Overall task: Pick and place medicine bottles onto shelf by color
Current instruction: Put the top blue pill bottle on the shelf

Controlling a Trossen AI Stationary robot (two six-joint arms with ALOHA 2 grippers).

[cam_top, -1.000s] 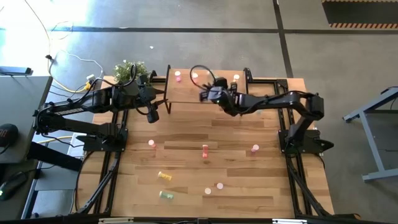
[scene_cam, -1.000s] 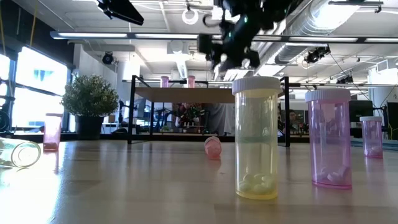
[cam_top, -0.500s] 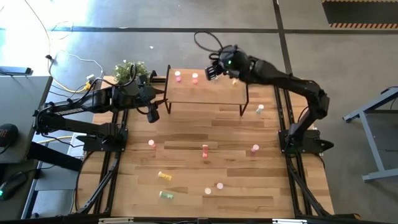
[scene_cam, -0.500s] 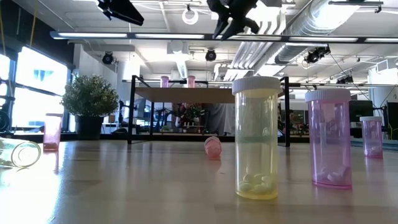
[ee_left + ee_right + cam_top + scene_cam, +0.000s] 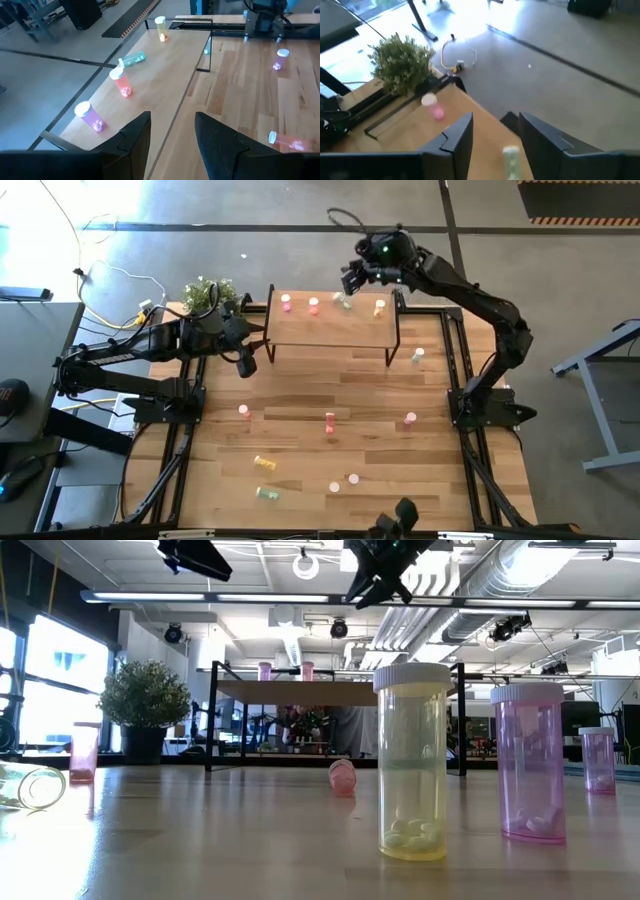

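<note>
Pink, red, green bottles (image 5: 121,82) (pale caps); light-wood shelf (image 5: 165,65).

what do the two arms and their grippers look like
Both arms are black, built of slim jointed links on dark bases. The left gripper and right gripper each have two flat, angular dark fingers. A black cable loops above the right arm; the left arm looks alike.

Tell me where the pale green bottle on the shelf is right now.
The pale green bottle lies tipped on the shelf along its far edge, between the red-orange bottle and yellow bottle.
</note>
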